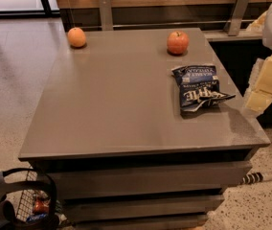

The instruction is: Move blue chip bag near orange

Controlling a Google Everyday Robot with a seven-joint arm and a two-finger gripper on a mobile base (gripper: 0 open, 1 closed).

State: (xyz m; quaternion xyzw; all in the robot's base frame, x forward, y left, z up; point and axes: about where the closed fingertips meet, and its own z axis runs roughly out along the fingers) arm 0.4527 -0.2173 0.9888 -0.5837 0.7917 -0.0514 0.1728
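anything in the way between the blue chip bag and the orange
Nothing visible. Bare tabletop runs from the blue chip bag to the orange; the apple sits behind that line. The gripper hangs off the tabletop's right edge, beside the bag.

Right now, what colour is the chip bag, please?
Chip bag: navy, white lettering, camera view; gripper right of the table.

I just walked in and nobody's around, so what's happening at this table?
A robot arm's gripper hangs off the right edge of the table, beside the blue chip bag but not touching it. The bag lies on the right side, near the apple. The orange sits at the far left corner, well apart.
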